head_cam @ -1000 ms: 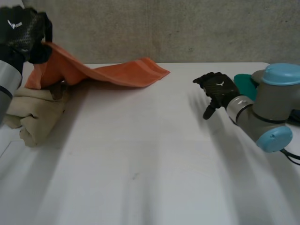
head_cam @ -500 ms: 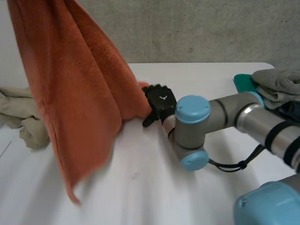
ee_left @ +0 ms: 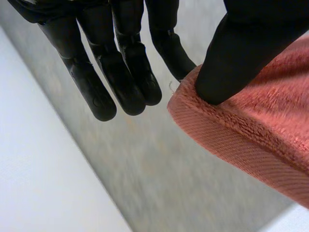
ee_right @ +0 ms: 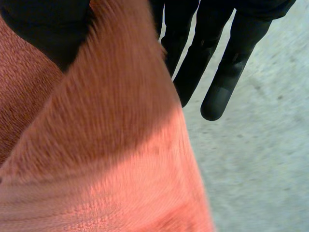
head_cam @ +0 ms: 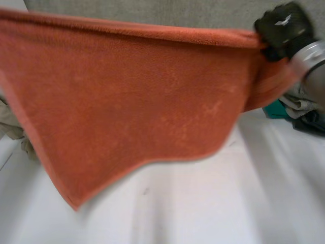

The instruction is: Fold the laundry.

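Observation:
An orange towel (head_cam: pixel 127 101) hangs spread wide above the white table (head_cam: pixel 203 208), its top edge stretched level between my two hands. My right hand (head_cam: pixel 282 28) is raised at the far right and shut on the towel's upper right corner. In the right wrist view the towel (ee_right: pixel 111 159) runs between the thumb and the straight fingers (ee_right: pixel 217 72). In the left wrist view my left hand (ee_left: pixel 241 43) pinches the towel's other top corner (ee_left: pixel 260 130) with its thumb pressed on the hem against a finger. The towel's lower edge slopes down to a point at the left.
A crumpled beige cloth (head_cam: pixel 11 133) lies on the table at the left, partly behind the towel. A pile of grey, teal and dark laundry (head_cam: pixel 300 108) sits at the right edge. A grey wall stands behind the table.
My right hand closed on the towel's edge and rose to the upper right. The towel went from hanging in a bunch at the left to being stretched wide.

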